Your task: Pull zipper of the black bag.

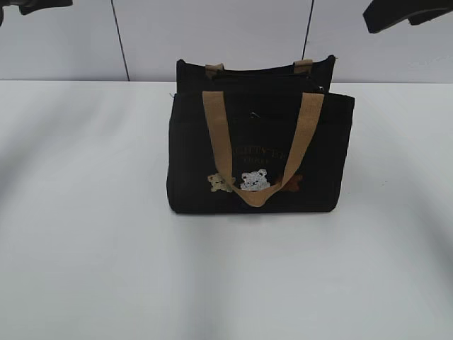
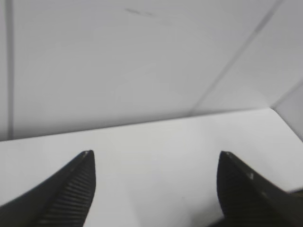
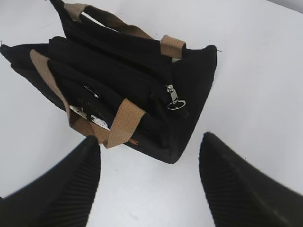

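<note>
The black bag [image 1: 260,145] stands upright in the middle of the white table, with tan handles and three small bears on its front. It also shows in the right wrist view [image 3: 132,80], seen from above. The zipper [image 3: 173,96], a silvery pull tab with a ring, lies at the near right end of the bag's top. My right gripper [image 3: 149,177] is open and empty, held above the table short of the bag. My left gripper [image 2: 156,187] is open and empty, facing bare table and the wall. In the exterior view only dark arm parts show at the top corners.
A white table [image 1: 85,234] spreads around the bag. A pale panelled wall [image 1: 212,35] stands behind it. A second small dark pull [image 3: 91,91] sits on the bag's front pocket.
</note>
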Available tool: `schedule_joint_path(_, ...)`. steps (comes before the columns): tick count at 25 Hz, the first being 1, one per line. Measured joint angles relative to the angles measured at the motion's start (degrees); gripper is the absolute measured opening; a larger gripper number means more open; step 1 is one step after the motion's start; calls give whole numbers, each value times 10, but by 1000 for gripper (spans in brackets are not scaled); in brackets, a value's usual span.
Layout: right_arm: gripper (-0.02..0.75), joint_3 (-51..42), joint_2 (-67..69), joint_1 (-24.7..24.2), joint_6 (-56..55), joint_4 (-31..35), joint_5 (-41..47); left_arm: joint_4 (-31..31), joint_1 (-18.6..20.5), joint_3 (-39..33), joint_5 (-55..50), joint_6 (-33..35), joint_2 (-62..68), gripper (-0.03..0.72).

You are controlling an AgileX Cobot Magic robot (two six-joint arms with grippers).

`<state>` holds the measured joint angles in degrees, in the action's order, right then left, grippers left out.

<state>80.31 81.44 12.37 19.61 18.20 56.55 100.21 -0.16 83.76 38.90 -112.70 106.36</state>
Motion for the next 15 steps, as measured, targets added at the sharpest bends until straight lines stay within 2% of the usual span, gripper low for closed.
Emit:
schedule_joint_path(9, 493, 0, -1, 0, -1, 0, 12, -1, 2, -1, -311, -11, -1, 599)
schedule_joint_path(12, 493, 0, -1, 0, -1, 0, 12, -3, 3, -1, -340, 18, -1, 596)
schedule_joint_path(15, 493, 0, -1, 0, -1, 0, 13, -3, 3, -1, -322, 67, -1, 589)
